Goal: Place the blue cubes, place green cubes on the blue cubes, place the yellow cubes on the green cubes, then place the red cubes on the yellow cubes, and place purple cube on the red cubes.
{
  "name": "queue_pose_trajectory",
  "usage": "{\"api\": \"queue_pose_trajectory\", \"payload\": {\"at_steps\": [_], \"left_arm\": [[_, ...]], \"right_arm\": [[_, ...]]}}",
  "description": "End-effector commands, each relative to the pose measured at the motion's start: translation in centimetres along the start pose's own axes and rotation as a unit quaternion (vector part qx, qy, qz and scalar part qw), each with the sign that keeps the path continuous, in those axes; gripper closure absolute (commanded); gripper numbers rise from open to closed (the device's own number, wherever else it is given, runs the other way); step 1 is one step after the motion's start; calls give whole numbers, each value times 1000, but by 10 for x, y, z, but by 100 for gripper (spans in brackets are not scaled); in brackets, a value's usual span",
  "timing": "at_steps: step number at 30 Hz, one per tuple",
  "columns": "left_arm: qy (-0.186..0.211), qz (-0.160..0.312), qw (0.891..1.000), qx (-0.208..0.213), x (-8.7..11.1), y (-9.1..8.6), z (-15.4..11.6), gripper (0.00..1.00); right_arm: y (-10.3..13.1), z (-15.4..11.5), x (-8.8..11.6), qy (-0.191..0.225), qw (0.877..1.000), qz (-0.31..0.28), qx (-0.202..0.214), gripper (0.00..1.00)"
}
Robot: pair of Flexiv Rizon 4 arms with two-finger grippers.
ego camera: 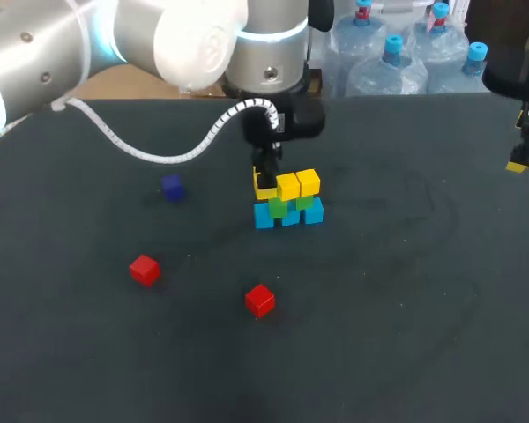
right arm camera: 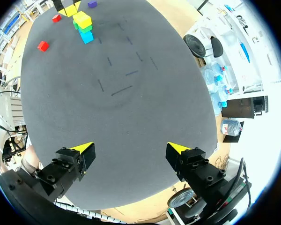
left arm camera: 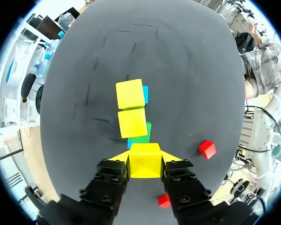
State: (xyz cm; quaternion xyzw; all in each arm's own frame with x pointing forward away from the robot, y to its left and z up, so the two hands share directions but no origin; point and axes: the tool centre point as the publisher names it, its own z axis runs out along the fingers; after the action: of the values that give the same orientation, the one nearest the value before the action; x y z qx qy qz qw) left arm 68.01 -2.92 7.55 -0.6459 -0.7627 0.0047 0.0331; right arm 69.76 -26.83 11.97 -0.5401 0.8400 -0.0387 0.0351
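A stack stands mid-table: blue cubes (ego camera: 288,217) at the bottom, green cubes (ego camera: 287,205) on them, two yellow cubes (ego camera: 299,184) on top. My left gripper (ego camera: 265,182) is at the stack's left end, shut on a third yellow cube (left arm camera: 144,160), in line with the two placed yellow cubes (left arm camera: 132,123). Two red cubes (ego camera: 145,270) (ego camera: 259,300) and a purple cube (ego camera: 171,187) lie loose on the table. My right gripper (right arm camera: 130,152) hangs open and empty at the far right (ego camera: 517,163), well away from the stack (right arm camera: 83,23).
The dark table (ego camera: 406,291) has wide bare room in front and to the right of the stack. A white cable (ego camera: 159,154) hangs from my left arm above the back left of the table.
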Motion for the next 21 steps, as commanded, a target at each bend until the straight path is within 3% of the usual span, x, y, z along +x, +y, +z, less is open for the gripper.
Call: {"api": "queue_pose_trajectory", "payload": {"at_steps": [1, 21], "left_arm": [[11, 2, 1000, 7, -7, 5, -1, 100], [7, 3, 1000, 15, -9, 6, 8, 100]], "right_arm": [[-1, 1, 0, -1, 1000, -1, -1, 0], [-1, 1, 0, -1, 1000, -1, -1, 0]]}}
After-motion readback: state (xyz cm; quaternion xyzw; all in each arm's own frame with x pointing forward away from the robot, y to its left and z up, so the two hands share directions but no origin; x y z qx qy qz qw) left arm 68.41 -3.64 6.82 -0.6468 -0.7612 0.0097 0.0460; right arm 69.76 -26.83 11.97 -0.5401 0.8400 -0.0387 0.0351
